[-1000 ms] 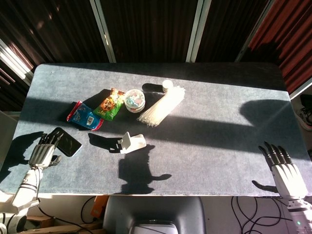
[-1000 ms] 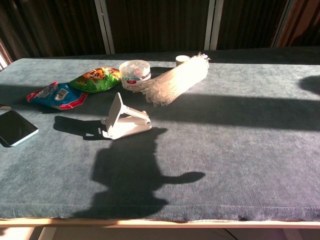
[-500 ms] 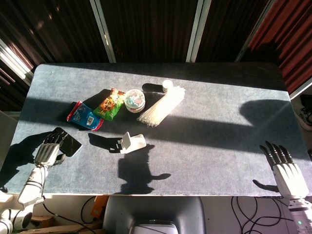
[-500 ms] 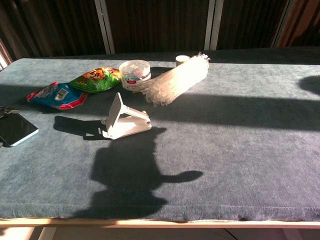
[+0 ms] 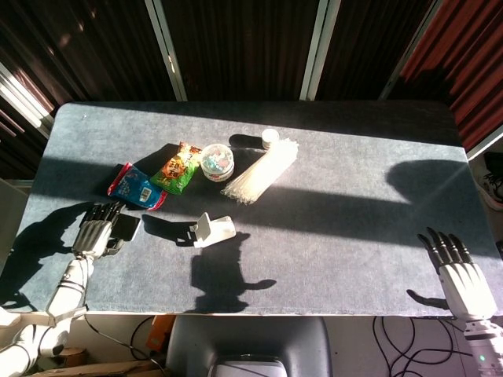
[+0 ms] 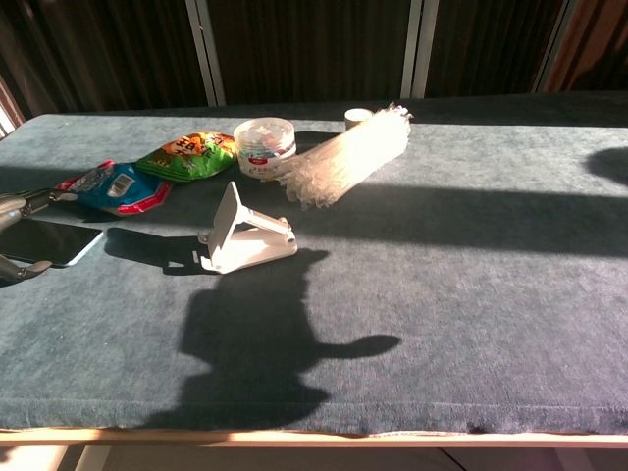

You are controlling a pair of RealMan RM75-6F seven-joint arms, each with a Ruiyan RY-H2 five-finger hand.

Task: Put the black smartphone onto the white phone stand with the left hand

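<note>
The black smartphone (image 5: 130, 228) (image 6: 54, 241) lies flat on the grey table near its left edge. My left hand (image 5: 97, 234) (image 6: 18, 235) covers the phone's left part, with fingers (image 6: 29, 201) along its far edge and the thumb at its near edge, not gripping it. The white phone stand (image 5: 212, 229) (image 6: 240, 240) sits empty to the right of the phone, its back plate tilted up. My right hand (image 5: 459, 275) is open, palm down with fingers spread, at the table's front right corner, and shows only in the head view.
Just behind the phone lies a blue snack packet (image 5: 135, 186) (image 6: 113, 186), then a green one (image 5: 178, 167) (image 6: 186, 154). Further back are a round tub (image 5: 217, 160) (image 6: 264, 140), a clear plastic bundle (image 5: 262, 170) (image 6: 348, 157) and a small white cap (image 5: 269, 136).
My left hand has moved right and forward over the phone. The phone has slid right toward the stand and turned with the hand. The right hand has stayed put.
</note>
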